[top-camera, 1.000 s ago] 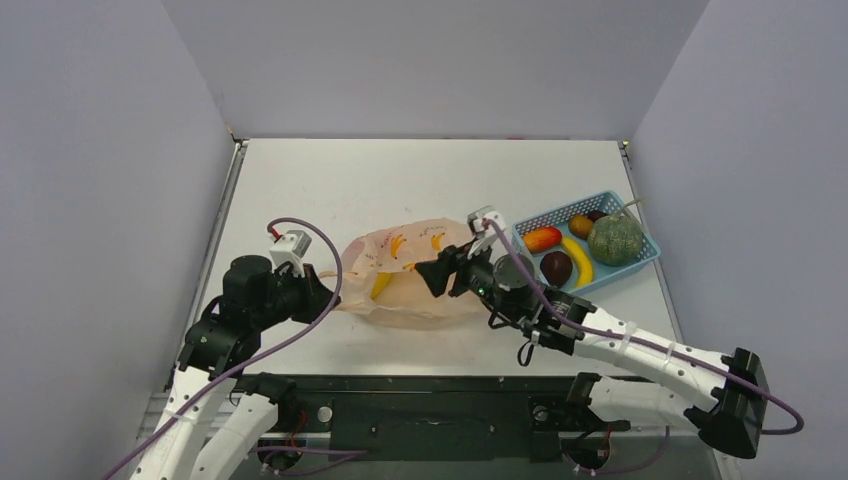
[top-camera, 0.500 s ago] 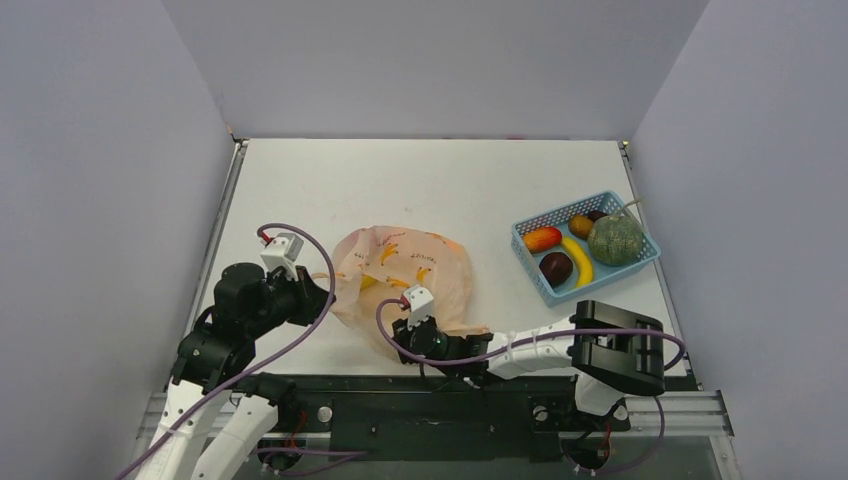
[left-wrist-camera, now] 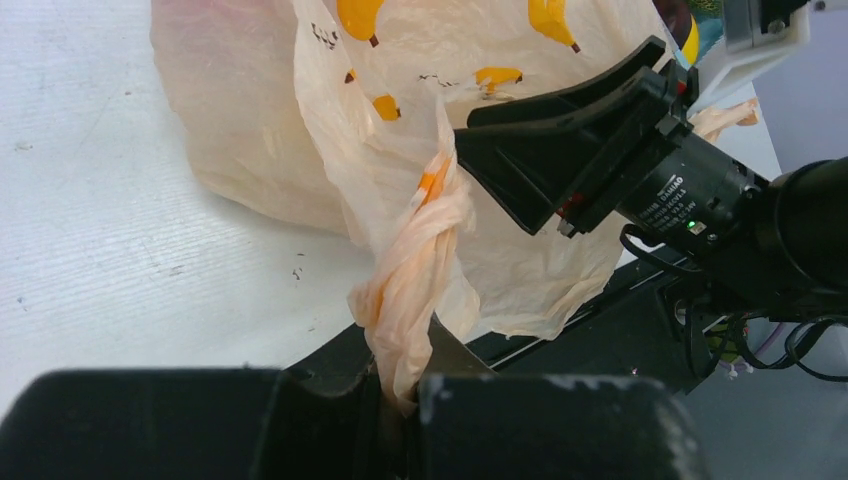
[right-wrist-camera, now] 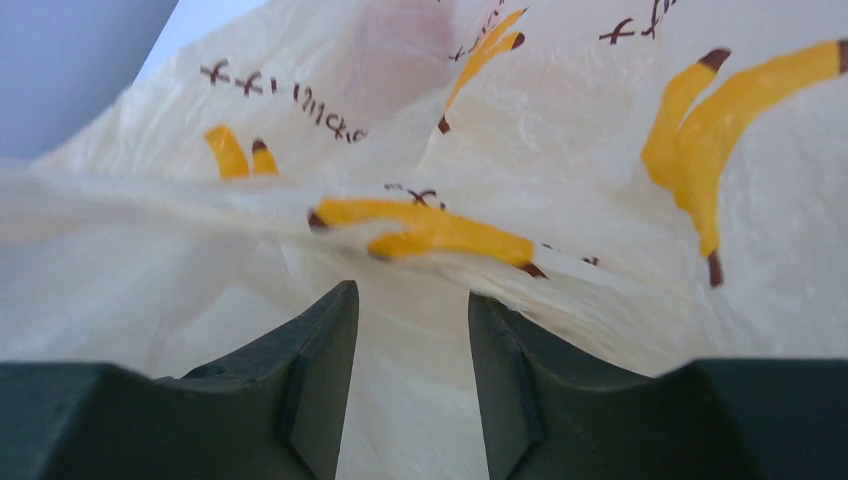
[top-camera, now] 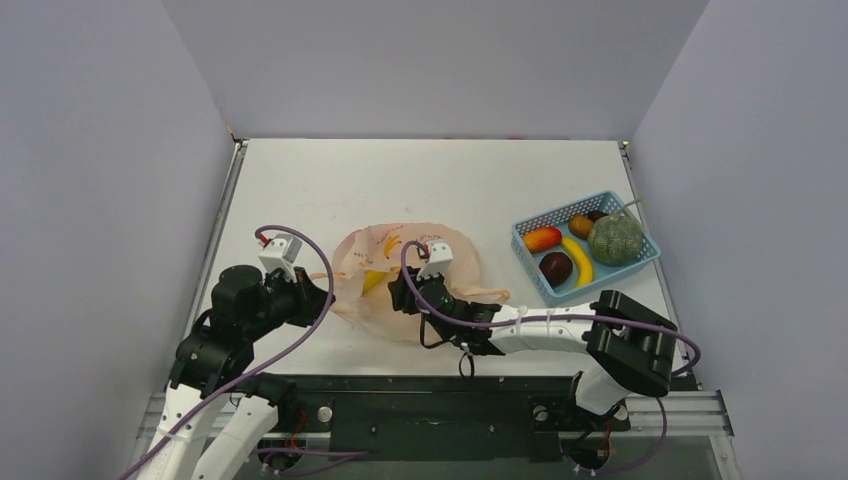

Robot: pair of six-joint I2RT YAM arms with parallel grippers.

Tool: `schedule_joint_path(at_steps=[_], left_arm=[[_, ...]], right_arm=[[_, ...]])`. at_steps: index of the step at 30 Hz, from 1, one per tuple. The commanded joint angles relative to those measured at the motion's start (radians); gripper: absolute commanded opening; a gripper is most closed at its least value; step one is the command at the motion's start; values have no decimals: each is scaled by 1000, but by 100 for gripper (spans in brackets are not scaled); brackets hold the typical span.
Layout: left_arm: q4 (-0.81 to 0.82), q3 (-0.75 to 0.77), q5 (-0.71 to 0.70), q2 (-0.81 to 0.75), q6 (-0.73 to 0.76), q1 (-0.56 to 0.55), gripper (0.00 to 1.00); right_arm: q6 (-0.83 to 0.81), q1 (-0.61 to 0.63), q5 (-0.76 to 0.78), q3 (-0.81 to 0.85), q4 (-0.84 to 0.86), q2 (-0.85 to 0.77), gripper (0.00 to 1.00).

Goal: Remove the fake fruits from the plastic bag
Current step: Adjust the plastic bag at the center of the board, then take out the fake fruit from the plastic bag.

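The plastic bag (top-camera: 440, 262) is peach-orange with printed bananas and lies crumpled mid-table. My left gripper (top-camera: 322, 298) is shut on the bag's twisted handle (left-wrist-camera: 420, 270) and holds it taut at the bag's left end. My right gripper (top-camera: 392, 291) is at the bag's open middle. Its fingers stand apart, with bag film (right-wrist-camera: 410, 200) right in front of and between them. A yellow shape (top-camera: 372, 282) shows through the bag; I cannot tell if it is a fruit. Fake fruits lie in the blue basket: the green melon (top-camera: 613, 240), mango (top-camera: 541, 239), banana (top-camera: 579, 263) and a maroon one (top-camera: 556, 267).
The light blue basket (top-camera: 528, 226) stands at the right, close to the table's right edge. My right arm (top-camera: 540, 328) is folded along the front edge, its elbow (top-camera: 630, 345) near the basket. The black base rail (top-camera: 430, 400) runs just below.
My right arm left the bag's right side, folded back to the front edge, then moved its gripper to the bag's open middle. The bag bunched up. My left gripper kept its hold.
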Motion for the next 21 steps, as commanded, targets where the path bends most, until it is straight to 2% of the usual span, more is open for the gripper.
schedule_joint_path(at_steps=[1, 6, 12, 16, 18, 21], left_arm=[[44, 9, 6, -1, 0, -2, 0], [45, 9, 14, 13, 2, -2, 0], [47, 9, 36, 41, 11, -4, 0], [49, 8, 39, 35, 11, -4, 0], [52, 7, 42, 37, 13, -3, 0], [52, 8, 55, 56, 16, -2, 0]], right_arm=[[88, -23, 45, 82, 44, 67, 43], [171, -69, 0, 183, 45, 192, 47], [193, -82, -19, 236, 93, 297, 50], [172, -93, -34, 290, 95, 366, 54], [136, -93, -38, 326, 95, 401, 59], [100, -94, 0, 421, 3, 463, 64]])
